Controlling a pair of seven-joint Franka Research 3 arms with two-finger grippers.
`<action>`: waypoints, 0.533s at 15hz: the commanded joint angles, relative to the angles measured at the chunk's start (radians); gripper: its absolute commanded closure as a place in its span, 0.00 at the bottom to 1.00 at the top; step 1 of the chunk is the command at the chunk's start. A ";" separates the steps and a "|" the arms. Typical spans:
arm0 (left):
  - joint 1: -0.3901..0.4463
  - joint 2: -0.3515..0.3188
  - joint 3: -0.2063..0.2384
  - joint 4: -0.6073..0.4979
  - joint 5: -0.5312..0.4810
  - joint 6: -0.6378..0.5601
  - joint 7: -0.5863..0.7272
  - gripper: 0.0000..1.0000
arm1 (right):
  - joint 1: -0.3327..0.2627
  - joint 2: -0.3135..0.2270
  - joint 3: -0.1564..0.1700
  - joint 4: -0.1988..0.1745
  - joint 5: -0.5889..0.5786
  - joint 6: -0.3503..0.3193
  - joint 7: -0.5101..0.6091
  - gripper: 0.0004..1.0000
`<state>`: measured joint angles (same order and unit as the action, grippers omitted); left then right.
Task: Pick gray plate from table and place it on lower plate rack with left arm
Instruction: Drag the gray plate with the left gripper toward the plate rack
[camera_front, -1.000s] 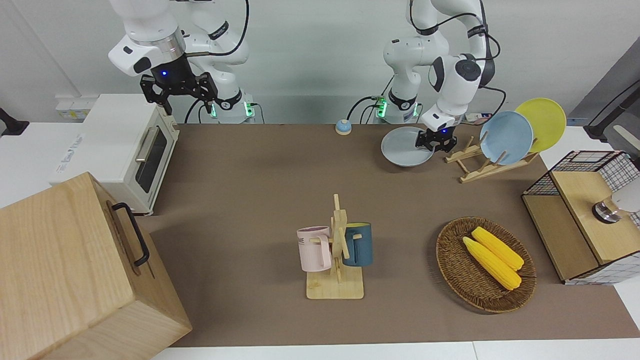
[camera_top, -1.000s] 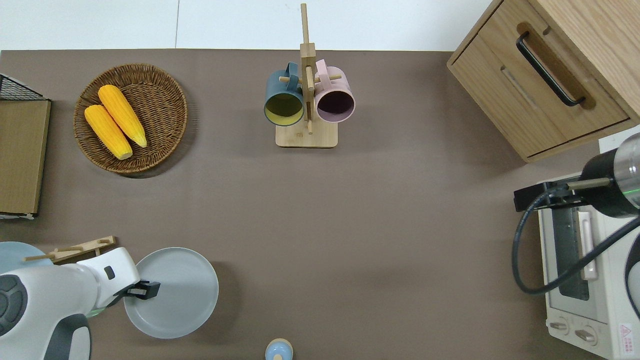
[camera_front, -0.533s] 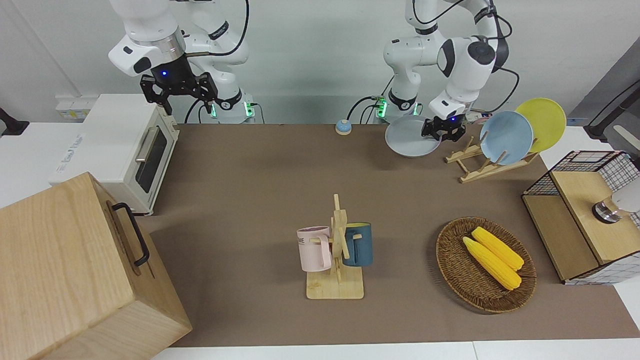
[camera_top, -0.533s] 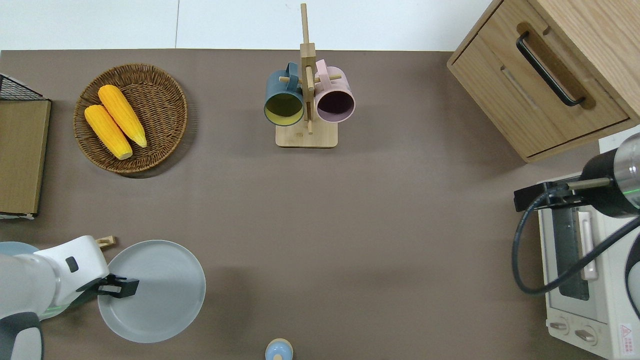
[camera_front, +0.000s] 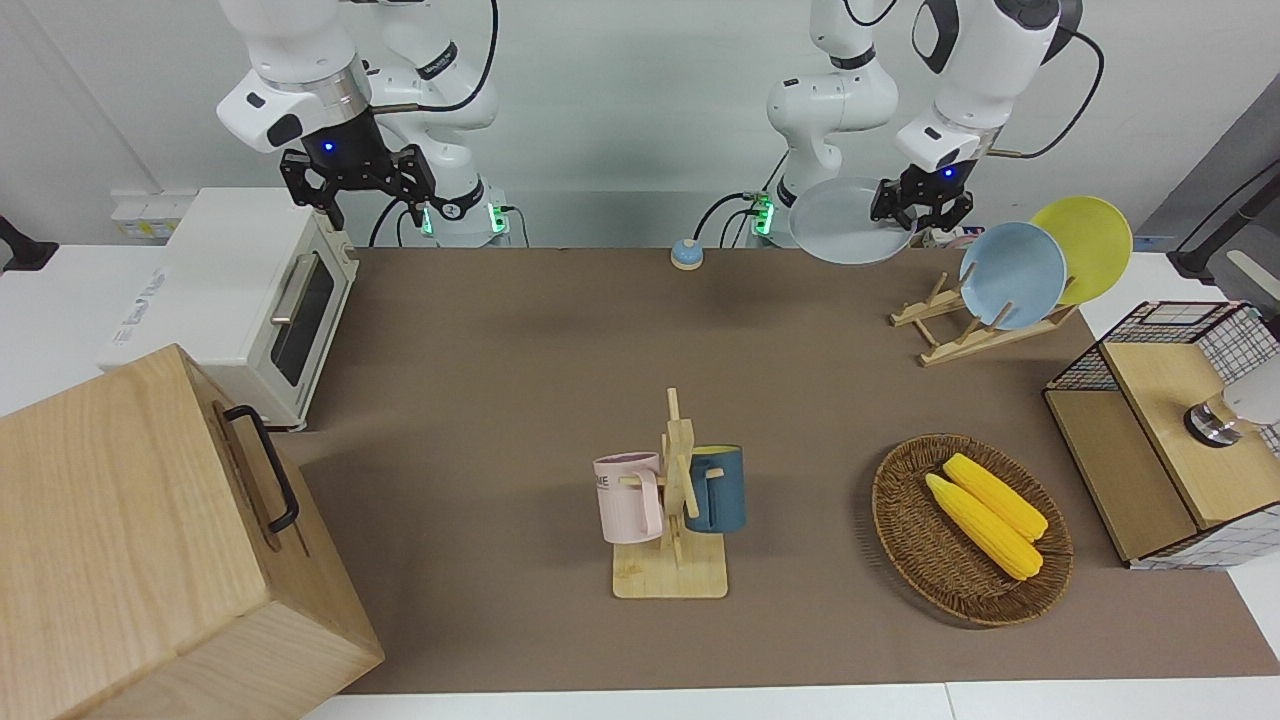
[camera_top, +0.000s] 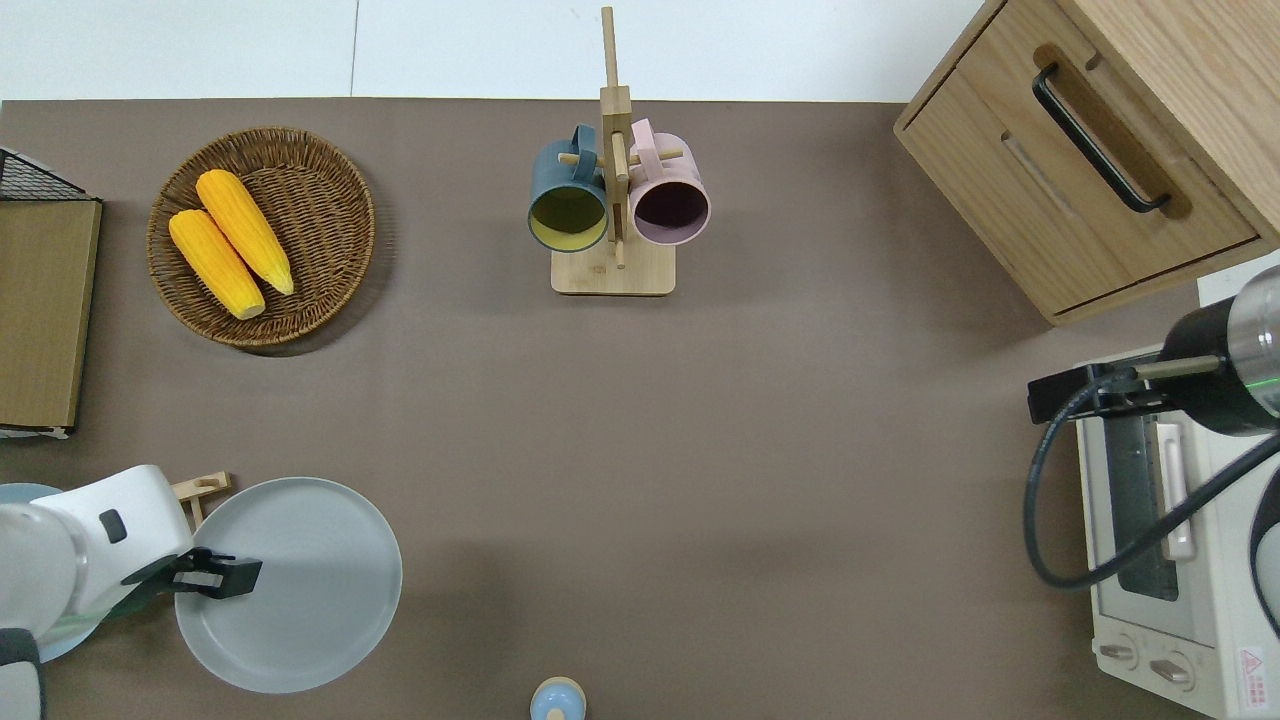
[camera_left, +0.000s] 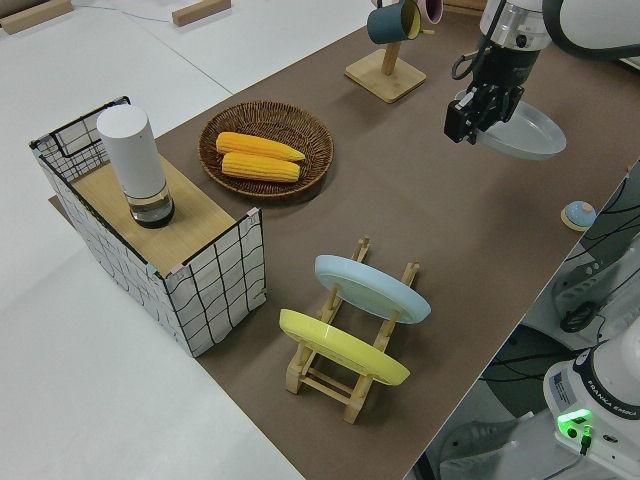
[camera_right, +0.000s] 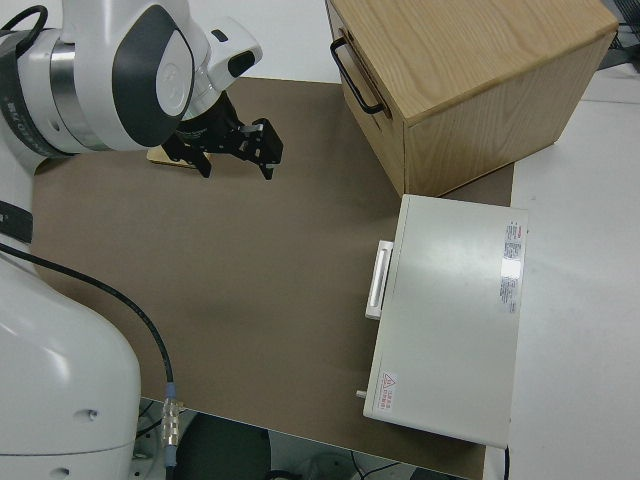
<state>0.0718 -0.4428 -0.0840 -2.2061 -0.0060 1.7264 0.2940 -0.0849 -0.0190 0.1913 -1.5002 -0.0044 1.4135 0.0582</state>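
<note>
My left gripper (camera_front: 922, 205) is shut on the rim of the gray plate (camera_front: 848, 234), holding it roughly level in the air. Seen from overhead, the gray plate (camera_top: 300, 590) hangs over the table (camera_top: 700, 450) near the robots' edge, beside the end of the lower plate rack (camera_top: 200, 490). The wooden rack (camera_front: 955, 335) stands at the left arm's end of the table with a sky-blue plate (camera_front: 1012, 275) and a yellow plate (camera_front: 1085, 245) leaning in it. Its pegs nearest the held plate are bare. The right gripper (camera_front: 358, 185) is parked and open.
A mug tree (camera_front: 672, 500) with a pink and a blue mug stands mid-table. A wicker basket (camera_front: 970, 525) holds corn cobs, next to a wire crate (camera_front: 1170, 430). A small blue bell (camera_front: 686, 254) sits near the robots. A toaster oven (camera_front: 240, 300) and a wooden cabinet (camera_front: 150, 540) fill the right arm's end.
The left gripper has lifted the gray plate off the table, well up into the air, and carried it a little toward the rack. The right arm has not moved.
</note>
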 joint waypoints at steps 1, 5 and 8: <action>0.005 0.012 -0.002 0.068 0.084 -0.053 -0.013 1.00 | -0.007 -0.002 0.007 0.006 0.007 -0.014 0.000 0.01; 0.002 0.012 -0.010 0.085 0.196 -0.056 -0.064 1.00 | -0.007 -0.002 0.005 0.006 0.007 -0.014 0.000 0.01; -0.003 0.013 -0.016 0.085 0.316 -0.056 -0.116 1.00 | -0.007 -0.002 0.007 0.006 0.007 -0.014 0.000 0.01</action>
<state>0.0721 -0.4423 -0.0889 -2.1462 0.2092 1.6944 0.2368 -0.0849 -0.0190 0.1913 -1.5002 -0.0044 1.4135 0.0582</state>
